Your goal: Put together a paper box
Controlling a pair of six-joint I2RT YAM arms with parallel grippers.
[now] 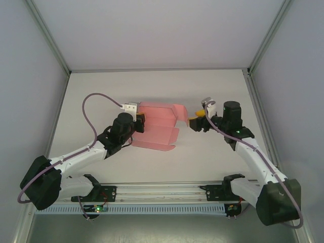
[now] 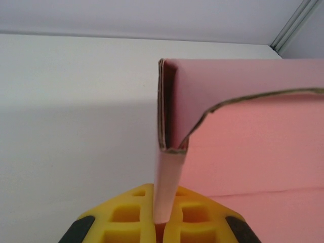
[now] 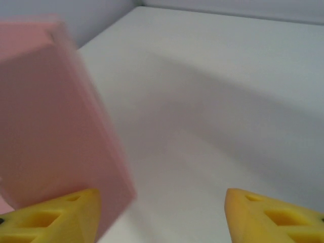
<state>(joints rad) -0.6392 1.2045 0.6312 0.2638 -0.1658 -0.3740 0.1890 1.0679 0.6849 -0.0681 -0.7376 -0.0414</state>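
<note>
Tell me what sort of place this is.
Probably a lab robot workcell: white table boxed in by panels on aluminium posts, left arm and right arm bolted to a rail, pink paper box between them.

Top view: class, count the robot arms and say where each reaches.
2. The left arm extends from lower left, left gripper at the paper box's left edge; the right arm from lower right, right gripper at its right flap.

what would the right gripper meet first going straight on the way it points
Likely the raised flap of the pink thin-card paper box, just ahead of one yellow finger; the gap between the fingers faces white table.
</note>
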